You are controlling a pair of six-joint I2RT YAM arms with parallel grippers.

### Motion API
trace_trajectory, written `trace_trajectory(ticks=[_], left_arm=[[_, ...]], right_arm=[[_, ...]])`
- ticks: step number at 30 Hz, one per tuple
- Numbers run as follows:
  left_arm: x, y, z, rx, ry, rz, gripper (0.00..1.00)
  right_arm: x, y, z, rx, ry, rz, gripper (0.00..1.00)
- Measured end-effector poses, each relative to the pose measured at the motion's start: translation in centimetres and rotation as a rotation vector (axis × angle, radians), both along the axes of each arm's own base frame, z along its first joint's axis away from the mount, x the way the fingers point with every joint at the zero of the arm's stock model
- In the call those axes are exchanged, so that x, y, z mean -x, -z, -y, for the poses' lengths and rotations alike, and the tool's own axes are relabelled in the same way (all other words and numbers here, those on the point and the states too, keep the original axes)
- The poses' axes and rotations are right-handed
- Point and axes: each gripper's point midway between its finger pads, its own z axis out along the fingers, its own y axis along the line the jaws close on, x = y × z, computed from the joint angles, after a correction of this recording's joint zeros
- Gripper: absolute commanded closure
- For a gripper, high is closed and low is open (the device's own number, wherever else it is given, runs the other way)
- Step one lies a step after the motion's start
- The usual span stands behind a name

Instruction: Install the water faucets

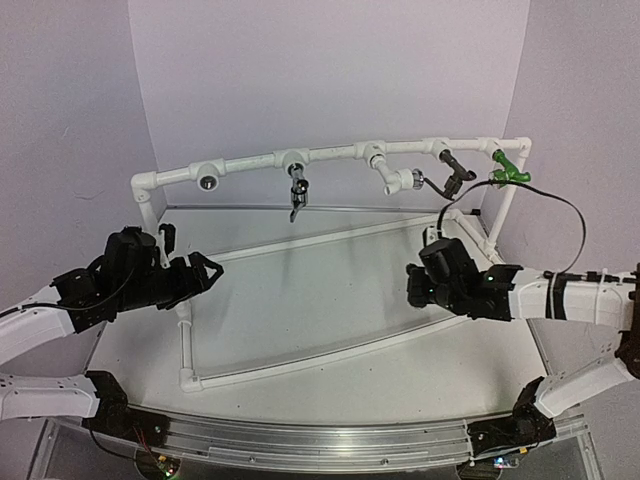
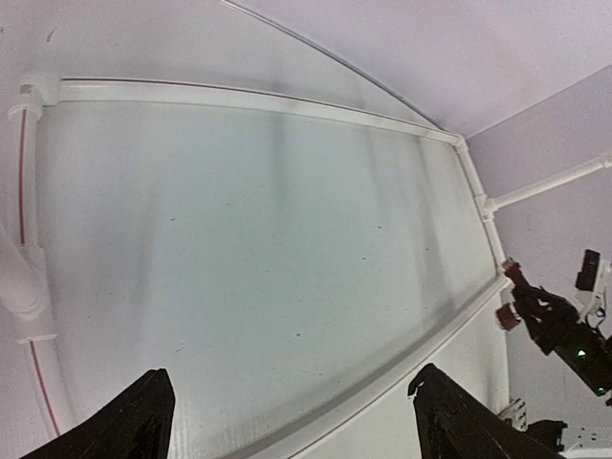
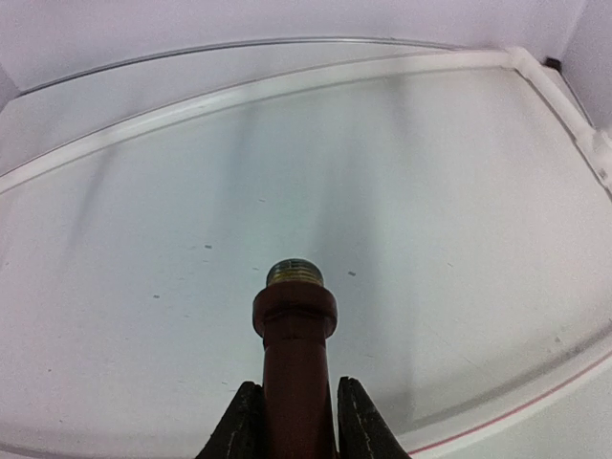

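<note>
My right gripper (image 3: pixel 295 390) is shut on the dark brown faucet (image 3: pixel 295 325), whose threaded end points away over the white tabletop. In the top view this gripper (image 1: pixel 415 285) hovers right of centre. My left gripper (image 1: pixel 205 272) is open and empty at the left, and its fingers (image 2: pixel 143 411) stand wide apart over the table. Four faucets hang on the white PVC frame (image 1: pixel 330 153): a chrome lever one (image 1: pixel 297 192), a white one with a chrome tip (image 1: pixel 398 180), a dark bronze one (image 1: pixel 456 172) and a green one (image 1: pixel 510 172). The leftmost tee (image 1: pixel 207 180) holds none.
The frame's base pipes (image 1: pixel 300 365) lie on the table and an upright (image 1: pixel 500 215) stands at the back right. A black cable (image 1: pixel 560 205) loops from the right arm past the green faucet. Purple walls close in the back and sides.
</note>
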Motion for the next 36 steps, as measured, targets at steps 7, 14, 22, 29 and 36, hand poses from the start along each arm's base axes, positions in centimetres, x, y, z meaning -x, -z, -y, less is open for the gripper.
trace_trajectory(ticks=[7, 14, 22, 29, 36], left_arm=[[0.0, 4.7, -2.4, -0.170, -0.097, -0.125, 0.10], [1.7, 11.6, -4.6, -0.309, -0.187, -0.343, 0.06], [2.9, 14.8, -6.2, -0.363, -0.255, -0.435, 0.06], [3.5, 17.2, -6.6, -0.409, -0.263, -0.496, 0.17], [4.1, 19.2, -6.2, -0.357, -0.260, -0.519, 0.41]], right_arm=[[0.8, 0.1, 6.4, -0.042, 0.128, -0.031, 1.00], [0.8, 1.2, 9.2, -0.025, 0.221, -0.056, 1.00], [1.2, 4.7, 12.2, -0.006, 0.276, -0.104, 1.00], [3.2, 9.0, 13.9, -0.022, 0.275, -0.133, 1.00], [3.0, 9.5, 14.4, -0.085, 0.291, -0.030, 1.00]])
